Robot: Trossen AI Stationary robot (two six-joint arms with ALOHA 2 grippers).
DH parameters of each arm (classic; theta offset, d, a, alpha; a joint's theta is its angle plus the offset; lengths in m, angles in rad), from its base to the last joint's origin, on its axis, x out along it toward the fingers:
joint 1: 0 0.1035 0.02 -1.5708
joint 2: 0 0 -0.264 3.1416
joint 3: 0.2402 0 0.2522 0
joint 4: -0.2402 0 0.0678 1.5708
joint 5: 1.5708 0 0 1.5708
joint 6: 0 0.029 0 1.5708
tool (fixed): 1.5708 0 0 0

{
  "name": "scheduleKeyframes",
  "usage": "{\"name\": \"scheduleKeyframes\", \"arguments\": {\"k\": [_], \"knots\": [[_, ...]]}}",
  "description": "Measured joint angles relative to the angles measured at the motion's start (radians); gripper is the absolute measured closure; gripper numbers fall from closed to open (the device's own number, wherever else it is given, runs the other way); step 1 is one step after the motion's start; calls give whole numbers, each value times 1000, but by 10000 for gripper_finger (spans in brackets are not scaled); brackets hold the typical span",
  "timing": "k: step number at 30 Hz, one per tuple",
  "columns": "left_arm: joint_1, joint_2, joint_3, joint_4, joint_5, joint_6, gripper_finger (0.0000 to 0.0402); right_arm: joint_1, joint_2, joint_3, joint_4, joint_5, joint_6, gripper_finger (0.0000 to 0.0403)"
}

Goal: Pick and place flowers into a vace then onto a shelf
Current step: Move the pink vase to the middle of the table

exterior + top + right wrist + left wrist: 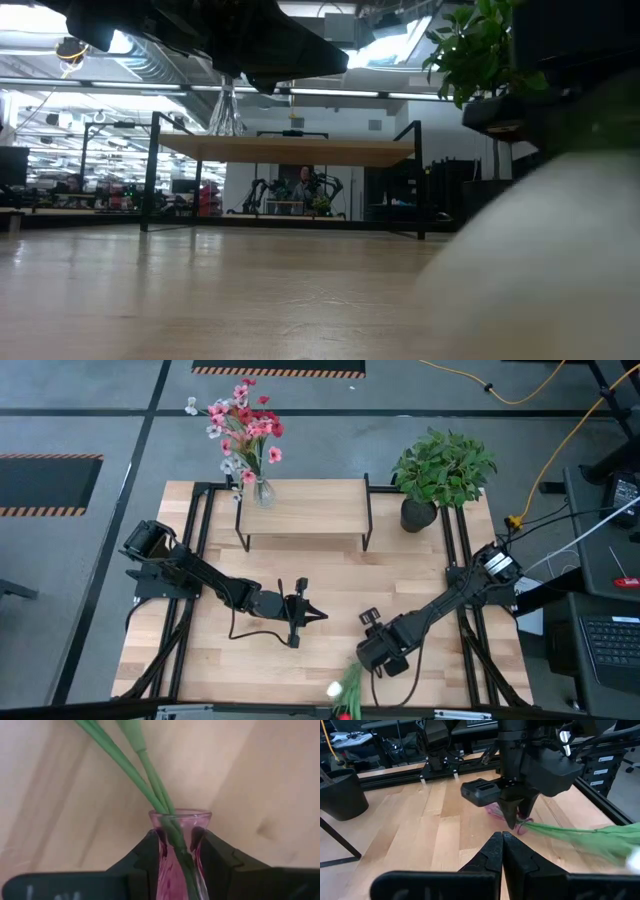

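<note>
From the high view we see the wooden desk point(300, 610) with both arms over it. The shelf point(305, 508) stands at the far side of the desk, and a clear vase point(263, 491) with pink, red and white flowers point(243, 422) stands on its left end. A bushy green plant in a black pot point(440, 475) stands just beside the right end of the shelf. The left gripper point(316, 614) is over the middle of the desk, with its fingers clenched together and nothing between them. The right gripper point(372, 656) is near the front edge of the desk, and green stems point(350, 685) with a pale bloom lie out from it toward that edge.

In the low view we see the shelf point(290, 150) from the side, raised on its thin black frame, with the foot of the clear vase point(224, 115) on its top. A dark arm crosses the top of this picture, and a big pale blur covers the right side; we cannot tell what it is.

In the left wrist view the two own fingers point(492, 852) meet in one point, closed on nothing. Beyond them the right gripper point(516, 815) points down to the desk and holds a small pink vase point(512, 822), and the green stems point(570, 834) lie out from it sideways.

In the right wrist view the gripper fingers point(150, 852) are grasping the neck of the pink vase point(177, 850) from both sides. Two green stems point(142, 775) go into its mouth.
</note>
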Motion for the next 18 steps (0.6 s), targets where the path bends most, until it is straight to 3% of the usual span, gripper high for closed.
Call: {"name": "scheduleKeyframes", "arguments": {"k": [18], "knots": [[0,0,0,0,0,0,399,-112,0,0,133,27,-131,299]]}}
